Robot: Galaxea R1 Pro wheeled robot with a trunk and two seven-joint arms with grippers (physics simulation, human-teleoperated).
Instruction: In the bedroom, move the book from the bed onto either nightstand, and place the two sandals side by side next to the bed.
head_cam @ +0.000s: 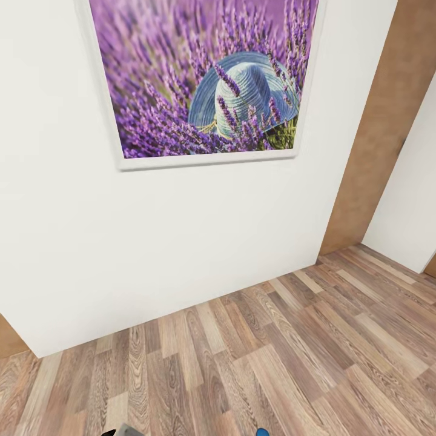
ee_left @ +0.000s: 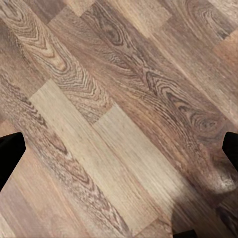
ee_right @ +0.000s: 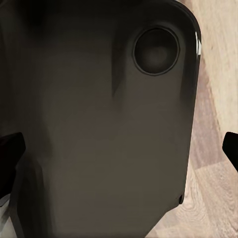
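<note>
I face a white wall (head_cam: 181,242) over a light brown wood-plank floor (head_cam: 290,363). The book, the bed, the nightstand and the sandals are out of view. In the left wrist view my left gripper (ee_left: 119,153) is open, its dark fingertips (ee_left: 10,153) far apart over bare floor planks (ee_left: 114,124), with nothing between them. My right gripper (ee_right: 119,153) is open too, and it points at a smooth dark part of my own body (ee_right: 99,124). A tiny bright blue bit (head_cam: 261,432) shows at the head view's bottom edge, too little to identify.
A large framed picture (head_cam: 206,79) of purple lavender and a blue hat hangs on the wall. A brown wall strip (head_cam: 381,133) and another white wall (head_cam: 412,194) stand at the right, with floor running in front of them. A grey piece of my body (head_cam: 127,431) peeks in below.
</note>
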